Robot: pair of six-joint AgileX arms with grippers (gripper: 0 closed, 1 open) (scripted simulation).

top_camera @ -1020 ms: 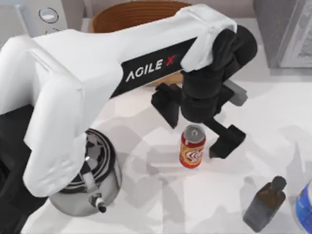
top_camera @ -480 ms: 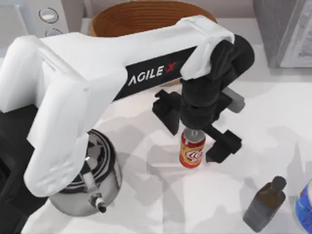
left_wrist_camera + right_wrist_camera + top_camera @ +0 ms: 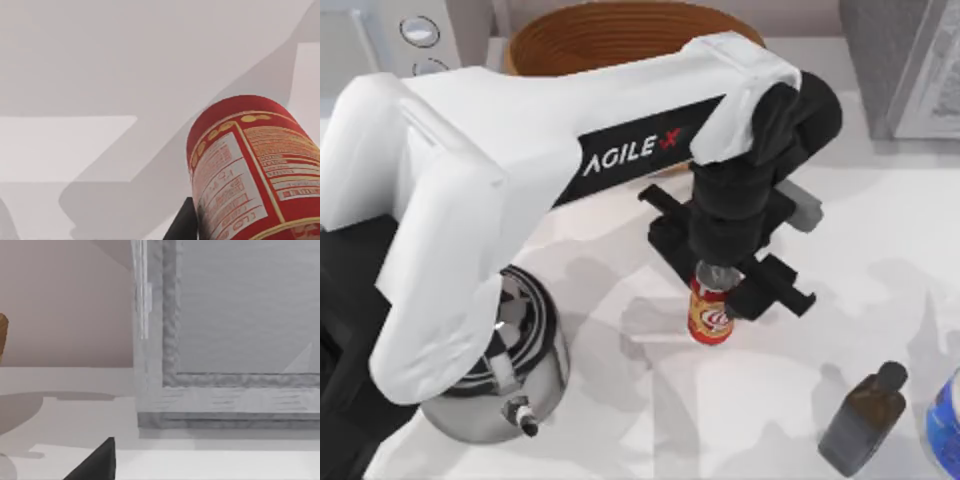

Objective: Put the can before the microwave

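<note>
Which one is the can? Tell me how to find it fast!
Find the big white left arm reaching over the table, and follow it down to its black left gripper. The can stands upright right under it, between the fingers. It is small and red with a round white-and-orange logo, unlike the shiny kettle or dark brown bottle.

The left arm (image 3: 520, 170) has big white rounded shells and a black band with "AGILE X" in white letters, the X red. Its wrist is black. The end effector (image 3: 730, 265) has black blocky fingers.
</note>
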